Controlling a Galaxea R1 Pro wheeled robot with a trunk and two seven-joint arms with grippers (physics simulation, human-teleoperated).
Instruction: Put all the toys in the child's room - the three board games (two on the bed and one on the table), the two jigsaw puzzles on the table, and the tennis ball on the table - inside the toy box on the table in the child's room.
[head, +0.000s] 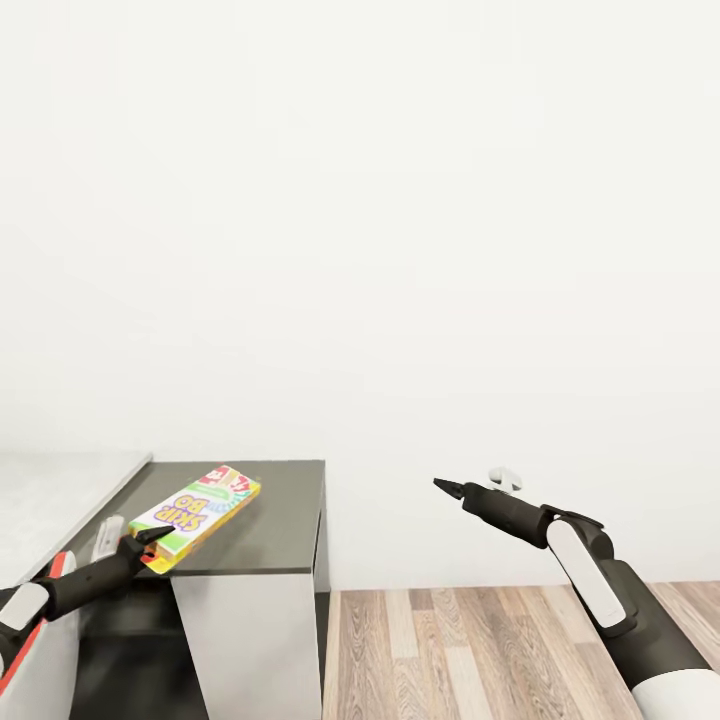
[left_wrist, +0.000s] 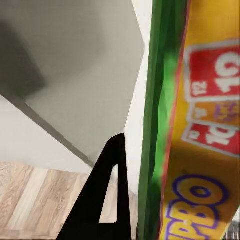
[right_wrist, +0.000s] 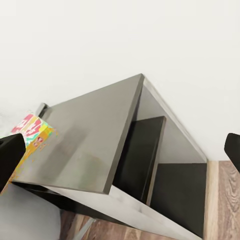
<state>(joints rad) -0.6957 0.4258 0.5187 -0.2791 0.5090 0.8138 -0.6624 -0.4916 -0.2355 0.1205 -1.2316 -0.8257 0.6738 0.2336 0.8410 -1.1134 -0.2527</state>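
Observation:
A yellow board game (head: 197, 516) with purple "SKIP-BO" lettering lies slanted over the dark grey side unit (head: 285, 520) of the table (head: 60, 495). My left gripper (head: 150, 541) is shut on the box's near end. In the left wrist view one black finger (left_wrist: 107, 200) runs along the board game's (left_wrist: 205, 150) green edge. My right gripper (head: 445, 487) hangs in the air to the right of the unit, above the floor. It is open: its fingers (right_wrist: 10, 157) stand far apart at the sides of the right wrist view, with nothing between them.
A plain white wall rises behind the table. The side unit (right_wrist: 95, 145) has a white front panel (head: 250, 630) and dark inner shelves (right_wrist: 145, 160). Light wood-plank floor (head: 470, 650) spreads to the right of it.

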